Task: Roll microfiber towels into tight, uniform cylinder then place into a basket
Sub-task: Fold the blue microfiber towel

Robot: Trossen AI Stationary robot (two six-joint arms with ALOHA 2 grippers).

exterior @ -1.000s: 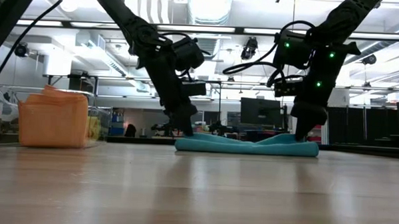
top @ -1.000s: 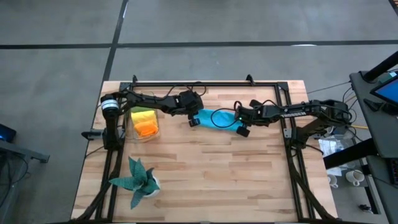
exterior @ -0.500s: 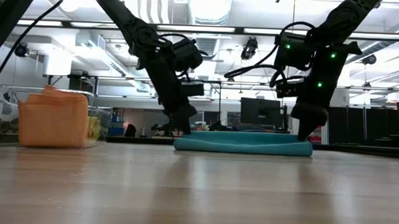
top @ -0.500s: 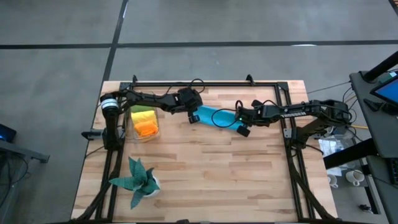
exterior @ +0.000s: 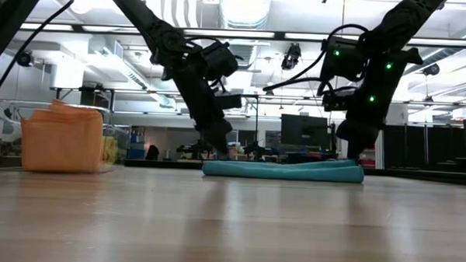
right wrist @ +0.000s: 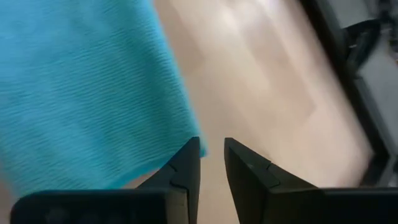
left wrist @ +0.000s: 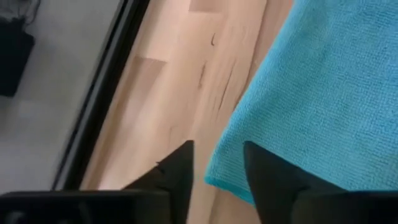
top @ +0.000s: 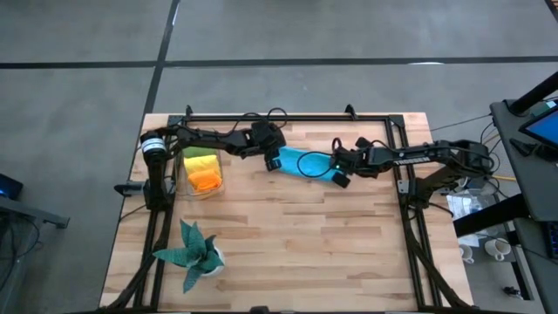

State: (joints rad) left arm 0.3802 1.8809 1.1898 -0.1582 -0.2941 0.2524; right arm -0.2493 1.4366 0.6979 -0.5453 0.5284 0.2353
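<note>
Between our two end effectors the blue towel [top: 305, 163] now lies flat on the tabletop [top: 288, 244]; left end effector [left wrist: 214, 163] and right end effector [right wrist: 211, 155] have just parted narrowly, releasing its ends, so rolling remains.

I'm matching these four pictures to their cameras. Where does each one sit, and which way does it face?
High: above, facing straight down; both arms, blue towel, basket.
Low: table height, facing level across; both arms descend onto the towel.
Left wrist: on the left arm, past its open left end effector at a towel corner.
Right wrist: likewise, right end effector open.
All share the towel.
</note>
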